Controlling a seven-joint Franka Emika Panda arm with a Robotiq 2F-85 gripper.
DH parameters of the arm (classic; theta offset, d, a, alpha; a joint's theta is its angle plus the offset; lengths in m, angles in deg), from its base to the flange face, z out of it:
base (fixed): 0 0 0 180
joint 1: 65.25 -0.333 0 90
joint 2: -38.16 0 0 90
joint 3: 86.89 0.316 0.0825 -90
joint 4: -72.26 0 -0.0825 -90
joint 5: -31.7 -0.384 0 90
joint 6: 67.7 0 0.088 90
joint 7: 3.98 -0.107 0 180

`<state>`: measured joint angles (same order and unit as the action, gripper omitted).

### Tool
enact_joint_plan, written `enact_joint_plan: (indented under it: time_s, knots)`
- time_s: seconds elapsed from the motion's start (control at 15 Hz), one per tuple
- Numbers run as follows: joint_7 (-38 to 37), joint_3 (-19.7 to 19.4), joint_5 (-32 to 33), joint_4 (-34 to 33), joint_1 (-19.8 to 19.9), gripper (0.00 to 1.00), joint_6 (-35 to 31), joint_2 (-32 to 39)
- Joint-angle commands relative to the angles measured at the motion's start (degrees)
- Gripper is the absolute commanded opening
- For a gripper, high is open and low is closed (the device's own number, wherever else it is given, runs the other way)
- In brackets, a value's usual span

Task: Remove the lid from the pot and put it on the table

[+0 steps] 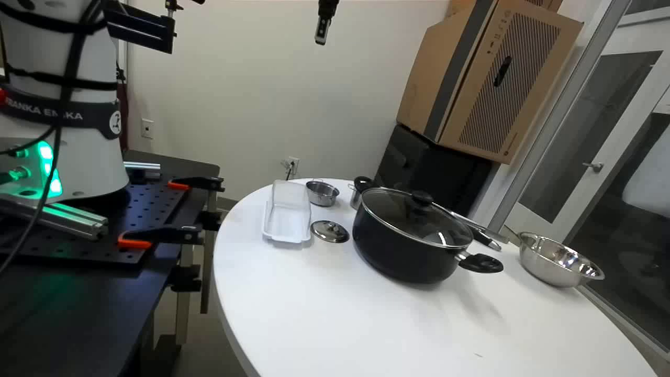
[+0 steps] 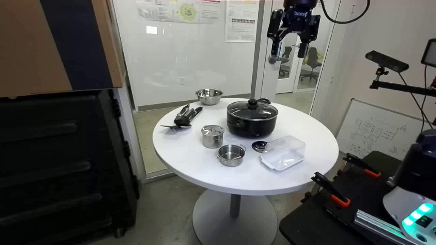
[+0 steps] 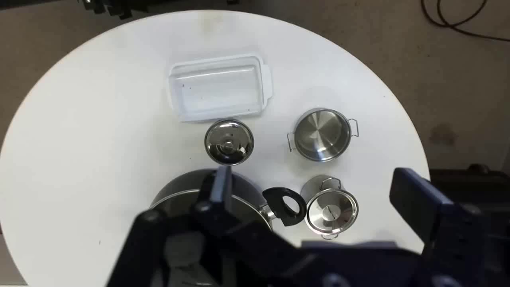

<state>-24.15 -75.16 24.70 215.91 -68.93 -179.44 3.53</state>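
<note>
The lid (image 1: 413, 217) is round dark glass with a black knob and a steel rim. It sits on the deep black pot (image 1: 395, 262), and the same lid (image 2: 252, 110) and pot (image 2: 252, 128) show in an exterior view. The pot stands on the round white table (image 1: 324, 314). My gripper (image 2: 288, 54) is open and empty, high above the table; an exterior view shows only its lower end (image 1: 321, 34). In the wrist view, the gripper (image 3: 314, 181) has its fingers wide apart; its left finger hides much of the pot (image 3: 179, 183) and the lid's knob.
Near the pot are a small steel lid (image 3: 229, 142), an open small steel pot (image 3: 322, 135), a lidded steel pot (image 3: 332, 211) by the black handle, and a clear-covered white dish (image 3: 219, 89). Utensils (image 2: 185, 117) and a steel bowl (image 2: 209, 97) lie farther off. Cardboard boxes (image 1: 487, 78) stand behind.
</note>
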Motion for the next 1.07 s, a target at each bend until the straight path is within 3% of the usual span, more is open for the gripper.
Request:
enact_joint_plan:
  time_s: [0.0,0.53,0.8,1.0]
  knots:
    - [-0.10,-0.21,0.15,-0.10,-0.22,1.00,0.13,0.04]
    - [-0.10,-0.21,0.15,-0.10,-0.22,1.00,0.13,0.04]
    - [3.77,0.07,7.41,-3.88,1.31,1.00,-5.96,4.89]
    - [10.06,-0.45,13.30,-9.27,1.04,1.00,-10.52,12.46]
